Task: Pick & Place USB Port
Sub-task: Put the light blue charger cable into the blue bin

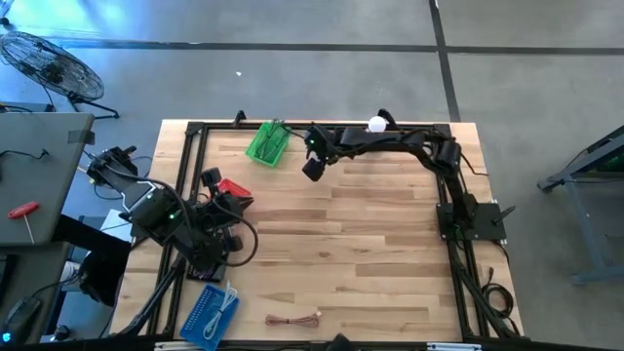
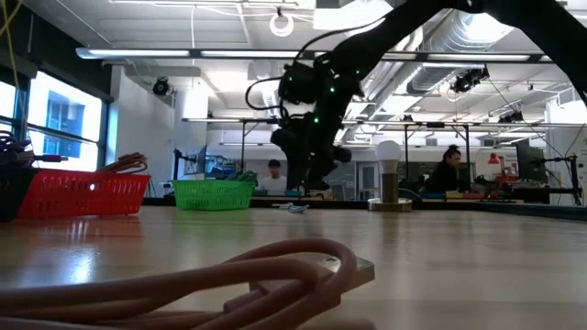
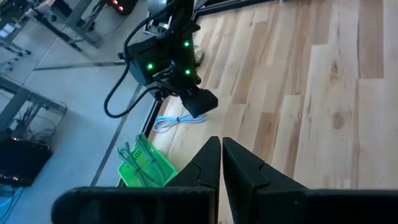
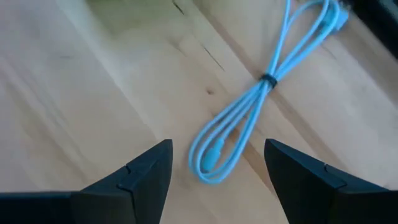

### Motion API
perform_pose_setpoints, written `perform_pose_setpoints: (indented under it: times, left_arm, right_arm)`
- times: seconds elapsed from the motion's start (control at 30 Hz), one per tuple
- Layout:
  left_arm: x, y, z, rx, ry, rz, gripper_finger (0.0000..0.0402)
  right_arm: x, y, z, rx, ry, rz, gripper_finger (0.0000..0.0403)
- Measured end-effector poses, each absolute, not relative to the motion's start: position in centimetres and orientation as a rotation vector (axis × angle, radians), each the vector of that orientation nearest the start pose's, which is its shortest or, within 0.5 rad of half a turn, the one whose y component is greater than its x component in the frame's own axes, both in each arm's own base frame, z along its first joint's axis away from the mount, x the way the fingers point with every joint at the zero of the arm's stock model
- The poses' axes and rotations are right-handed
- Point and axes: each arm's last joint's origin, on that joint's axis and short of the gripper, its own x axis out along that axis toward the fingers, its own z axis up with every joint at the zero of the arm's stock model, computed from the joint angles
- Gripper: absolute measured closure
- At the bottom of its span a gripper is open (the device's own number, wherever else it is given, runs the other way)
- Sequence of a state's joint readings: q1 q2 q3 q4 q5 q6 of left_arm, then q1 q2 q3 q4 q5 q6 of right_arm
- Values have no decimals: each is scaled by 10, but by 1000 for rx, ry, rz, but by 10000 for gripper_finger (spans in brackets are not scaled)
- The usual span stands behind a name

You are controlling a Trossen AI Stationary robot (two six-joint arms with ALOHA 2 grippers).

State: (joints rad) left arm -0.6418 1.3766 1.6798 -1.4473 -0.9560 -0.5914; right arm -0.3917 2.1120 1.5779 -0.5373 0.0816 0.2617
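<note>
Right gripper [image 4: 217, 171] hovers with fingers spread, light-blue USB cable [image 4: 249, 112] directly ahead, its looped end lying between the fingertips on the wood. To grab well, I'd descend straight, centre on the bundle below the black tie [image 4: 267, 78], and close across all strands so none slip out. Left gripper [image 3: 221, 163] is parked well apart, fingers pressed together, empty. Drop target unclear: green basket [image 1: 267, 142] sits just beside the right gripper, red basket [image 1: 232, 188] near the left. Cable's far plug end is cut off; height above table is hard to judge.
</note>
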Motion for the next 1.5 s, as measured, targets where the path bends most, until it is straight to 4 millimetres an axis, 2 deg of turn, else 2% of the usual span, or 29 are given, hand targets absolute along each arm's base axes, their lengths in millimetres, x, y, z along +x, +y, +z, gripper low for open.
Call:
perform_pose_setpoints:
  times: [0.3, 0.67, 0.73, 0.8, 0.97, 1.1, 1.33, 1.5]
  left_arm:
    - [189, -112, 414, 259, 675, 499, 389]
    - [193, -115, 390, 289, 722, 523, 389]
    - [193, -115, 389, 294, 726, 524, 389]
    - [193, -114, 389, 297, 721, 528, 389]
    - [193, -114, 390, 321, 696, 554, 389]
    - [194, -114, 390, 357, 699, 539, 389]
    - [198, -118, 393, 380, 677, 503, 390]
    - [199, -118, 393, 390, 679, 493, 390]
  right_arm:
    - [412, -172, 153, 423, 1046, -548, 158]
    - [412, -175, 130, 354, 1123, -596, 165]
    - [412, -174, 129, 329, 1135, -615, 186]
    - [411, -174, 128, 321, 1143, -604, 223]
    - [411, -172, 127, 273, 1172, -553, 364]
    - [412, -170, 128, 231, 1187, -574, 373]
    - [414, -152, 147, 92, 1269, -602, 373]
    - [406, -125, 198, -8, 1261, -639, 373]
